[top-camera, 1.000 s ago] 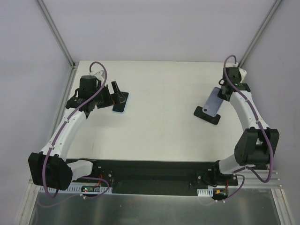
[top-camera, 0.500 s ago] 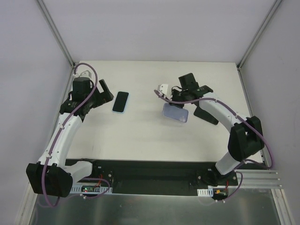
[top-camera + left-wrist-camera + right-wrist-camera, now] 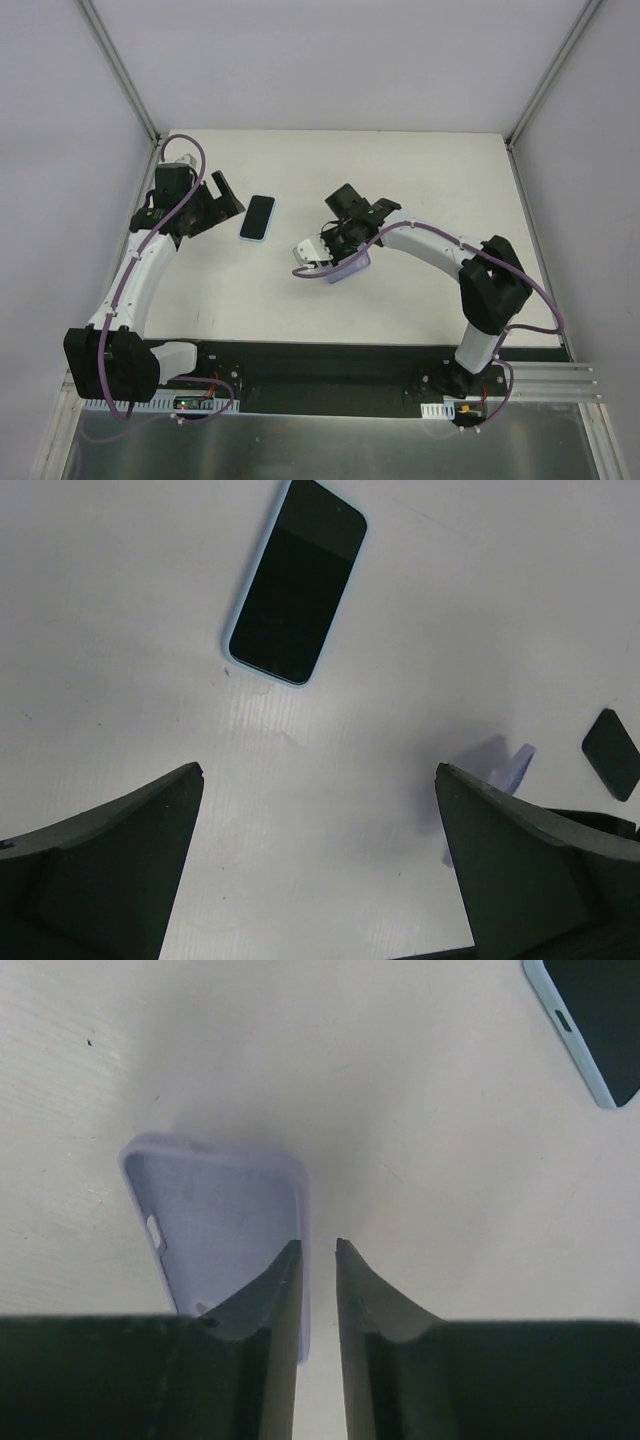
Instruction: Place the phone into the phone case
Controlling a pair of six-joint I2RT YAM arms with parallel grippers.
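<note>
The case (image 3: 215, 1220) has moved from the table's right side to its middle, carried there by the right arm, and now hangs tilted at the right gripper, still off the table. The phone (image 3: 258, 217) has not moved. It lies screen up on the left half, apart from the case.

The right gripper (image 3: 318, 1245) straddles one long wall of the case. Its jaws are slightly parted and bare table shows in the gap, so the grip looks loose. The left gripper (image 3: 320, 770) hovers near the phone, spread wide and holding nothing.

The risks, as a judgement: a finger could catch the soft wall as it lifts, dragging or tipping the case. The flat phone could skid when pinched. An unheld case could slide as the phone is pressed in.
</note>
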